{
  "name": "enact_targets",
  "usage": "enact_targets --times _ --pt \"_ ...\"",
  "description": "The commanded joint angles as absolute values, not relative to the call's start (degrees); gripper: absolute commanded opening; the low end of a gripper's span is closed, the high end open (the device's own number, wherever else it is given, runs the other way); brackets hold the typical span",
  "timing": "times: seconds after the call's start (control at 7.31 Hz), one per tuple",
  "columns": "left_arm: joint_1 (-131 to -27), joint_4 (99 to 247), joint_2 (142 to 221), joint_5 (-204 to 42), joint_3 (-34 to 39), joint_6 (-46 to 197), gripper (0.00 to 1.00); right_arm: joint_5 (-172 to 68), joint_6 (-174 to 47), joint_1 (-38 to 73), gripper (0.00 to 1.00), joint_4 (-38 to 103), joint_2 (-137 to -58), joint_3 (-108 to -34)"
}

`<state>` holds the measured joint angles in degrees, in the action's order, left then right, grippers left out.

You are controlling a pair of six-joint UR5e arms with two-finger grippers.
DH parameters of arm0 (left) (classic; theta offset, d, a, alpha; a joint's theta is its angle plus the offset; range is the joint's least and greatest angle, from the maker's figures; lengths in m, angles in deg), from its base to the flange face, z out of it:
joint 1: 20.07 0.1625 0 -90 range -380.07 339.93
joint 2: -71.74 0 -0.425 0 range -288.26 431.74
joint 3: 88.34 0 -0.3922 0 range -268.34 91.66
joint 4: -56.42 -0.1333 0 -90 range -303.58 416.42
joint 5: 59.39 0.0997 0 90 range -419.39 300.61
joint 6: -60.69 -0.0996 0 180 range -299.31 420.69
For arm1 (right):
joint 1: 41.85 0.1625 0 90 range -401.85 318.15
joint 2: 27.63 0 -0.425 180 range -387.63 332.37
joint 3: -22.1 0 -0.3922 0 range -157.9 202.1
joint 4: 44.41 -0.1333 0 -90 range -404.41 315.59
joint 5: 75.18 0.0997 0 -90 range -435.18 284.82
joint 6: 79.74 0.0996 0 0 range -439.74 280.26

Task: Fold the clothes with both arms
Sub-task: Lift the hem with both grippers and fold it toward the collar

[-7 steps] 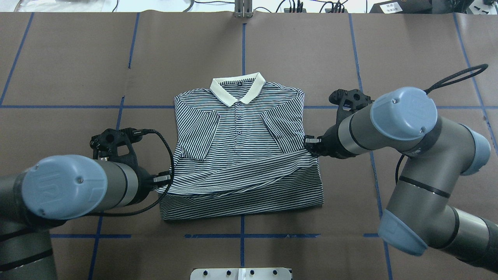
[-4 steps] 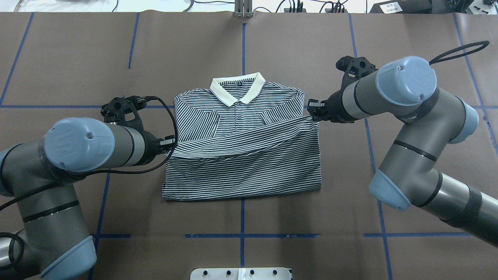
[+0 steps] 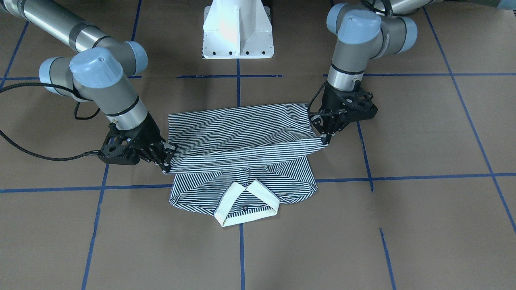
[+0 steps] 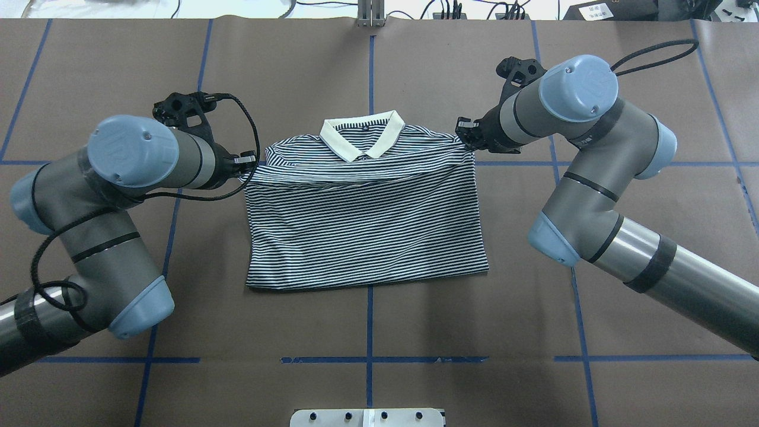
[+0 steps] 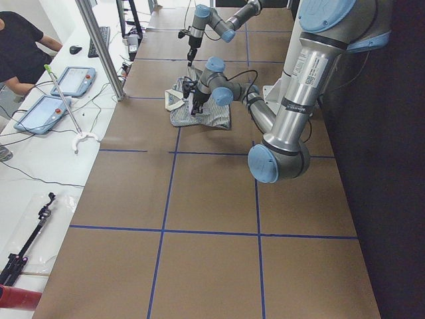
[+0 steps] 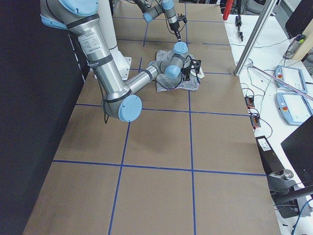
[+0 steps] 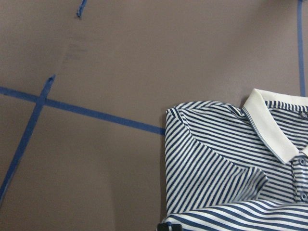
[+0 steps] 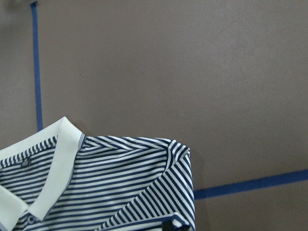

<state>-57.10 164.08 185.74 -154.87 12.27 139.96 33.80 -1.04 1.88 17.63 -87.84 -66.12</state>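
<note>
While each was clamped shut on one corner of the shirt's doubled-over edge, the left gripper (image 4: 250, 161) and right gripper (image 4: 465, 139) held that edge stretched between them, slightly raised, just short of the cream collar (image 4: 362, 134). The striped polo shirt (image 4: 367, 225) lay mid-table (image 4: 474, 71) on brown paper crossed by blue tape lines (image 4: 379, 359), with nothing in either gripper's way and the white pedestal base (image 3: 238, 28) well apart.

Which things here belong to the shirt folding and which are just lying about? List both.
Part of the job:
- shirt, its hem held up near the collar
- left gripper, shut on one hem corner
- right gripper, shut on the other hem corner

Just lying about:
- white base
- blue tape lines on the table
- tablets on the side bench
</note>
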Motion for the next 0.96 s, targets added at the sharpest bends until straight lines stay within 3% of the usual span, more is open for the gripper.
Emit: enact_targets --times 0.0,0.55,0.82 --pt "-57.6 174.69 186.44 -154.67 2.12 139.53 0.0 33.89 -1.25 4.81 0.0 12.02 -86.87 -58.78" --pt "-59.08 174.11 188.97 -154.93 1.92 139.79 0.0 33.72 -0.82 4.82 0.0 12.1 -80.73 -53.41" --pt "-63.38 174.63 192.23 -155.02 -1.48 139.44 0.0 33.72 -0.73 4.56 0.0 12.1 -80.63 -53.4"
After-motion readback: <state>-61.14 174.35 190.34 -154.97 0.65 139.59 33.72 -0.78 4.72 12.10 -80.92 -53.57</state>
